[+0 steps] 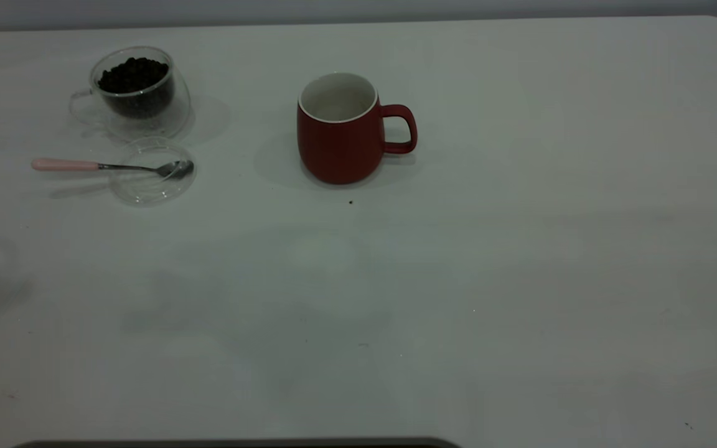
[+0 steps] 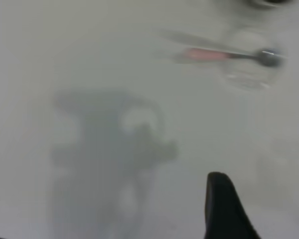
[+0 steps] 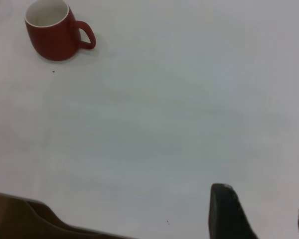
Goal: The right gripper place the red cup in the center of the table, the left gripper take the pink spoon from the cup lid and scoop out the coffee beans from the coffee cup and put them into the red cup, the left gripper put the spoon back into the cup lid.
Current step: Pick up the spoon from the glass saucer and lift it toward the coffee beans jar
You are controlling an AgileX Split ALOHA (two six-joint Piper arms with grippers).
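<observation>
The red cup (image 1: 340, 140) stands upright near the middle of the table (image 1: 520, 280), its handle turned toward the right arm's side, and nothing grips it, so the placing step looks done. The right gripper (image 3: 259, 214) hangs well apart from the cup with its jaws spread and nothing between them. The step in hand appears to be the left arm's reach for the pink spoon (image 1: 109, 165): the left gripper (image 2: 259, 209) hovers over bare tabletop, jaws apart and empty, with the spoon some way ahead of it.

The spoon lies flat, its bowl resting in the cup lid (image 1: 150, 183) and its pink handle sticking out over the rim toward the table's left edge. The next move likely calls for closing on that thin handle without nudging the lid (it looks light enough to slide).

Count: one red cup, one coffee cup (image 1: 137, 93) holding one heap of coffee beans (image 1: 133, 73), one lid, one spoon
</observation>
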